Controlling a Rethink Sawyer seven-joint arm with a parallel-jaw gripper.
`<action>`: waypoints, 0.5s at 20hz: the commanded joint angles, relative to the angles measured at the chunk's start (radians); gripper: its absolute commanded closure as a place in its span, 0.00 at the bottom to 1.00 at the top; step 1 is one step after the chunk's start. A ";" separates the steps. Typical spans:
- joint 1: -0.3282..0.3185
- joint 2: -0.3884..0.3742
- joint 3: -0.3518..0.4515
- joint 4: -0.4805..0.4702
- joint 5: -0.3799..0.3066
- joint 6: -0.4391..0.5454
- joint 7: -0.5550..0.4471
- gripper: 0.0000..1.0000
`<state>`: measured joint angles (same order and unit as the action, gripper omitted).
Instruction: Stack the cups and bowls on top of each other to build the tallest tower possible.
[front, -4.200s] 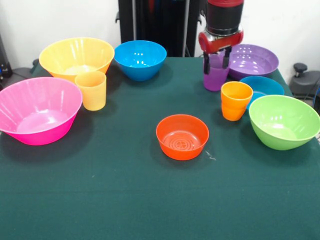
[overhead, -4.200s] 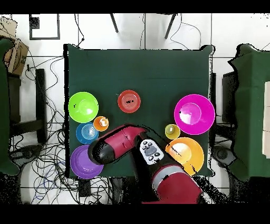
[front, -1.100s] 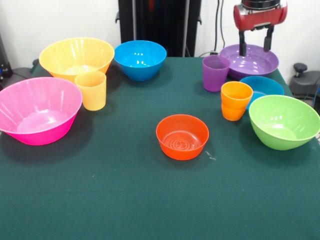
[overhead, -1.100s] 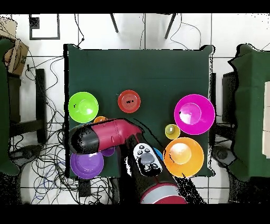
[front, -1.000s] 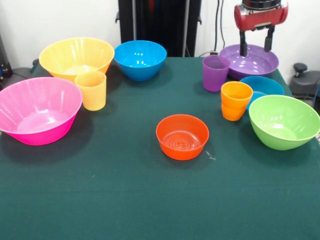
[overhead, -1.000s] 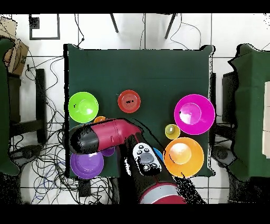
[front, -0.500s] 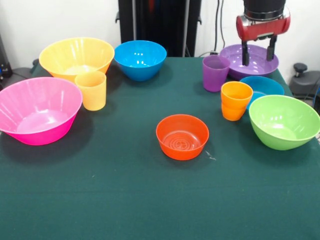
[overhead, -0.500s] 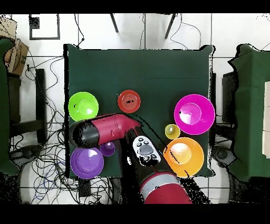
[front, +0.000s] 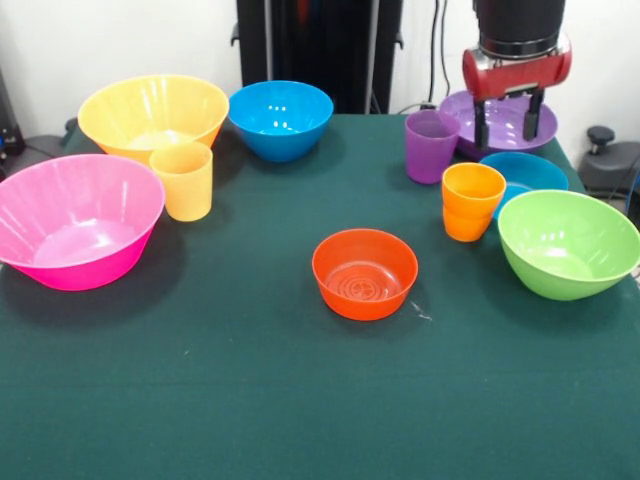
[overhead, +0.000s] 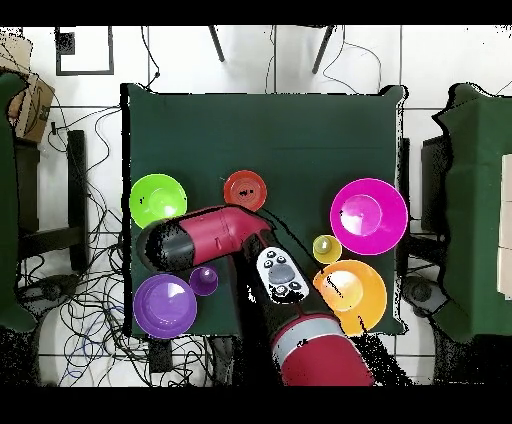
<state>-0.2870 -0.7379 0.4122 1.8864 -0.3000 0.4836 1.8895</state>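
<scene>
The pincer (front: 505, 122) is seen spread and empty, hanging above the wide purple bowl (front: 512, 118) and the small blue bowl (front: 528, 172) at the far right of the tabletop (front: 300, 400). Just in front of it stands the orange cup (front: 472, 200), touching nothing but the small blue bowl behind it; the purple cup (front: 431, 145) stands upright beside the wide purple bowl. No tower is judged to have been begun: the small red-orange bowl (front: 364, 272) lies alone and empty near the middle, well apart from the orange cup. All stacking is therefore left to be done.

Further out, the lime green bowl (front: 568, 243) sits close to the orange cup on the right and could be grazed in a descent there. The medium blue bowl (front: 280, 118), the big yellow bowl (front: 153, 115), the yellow-orange cup (front: 183, 180) and the big pink bowl (front: 72, 220) are spread along the left, each standing singly. The path to the middle is unobstructed.
</scene>
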 joint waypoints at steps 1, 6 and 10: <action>-0.036 0.069 0.026 -0.066 -0.086 0.106 -0.121 0.00; -0.044 0.083 0.030 -0.076 -0.098 0.104 -0.125 0.00; -0.054 0.085 0.024 -0.032 -0.125 0.047 -0.113 0.00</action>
<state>-0.3253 -0.7129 0.4121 1.8665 -0.3201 0.4836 1.8895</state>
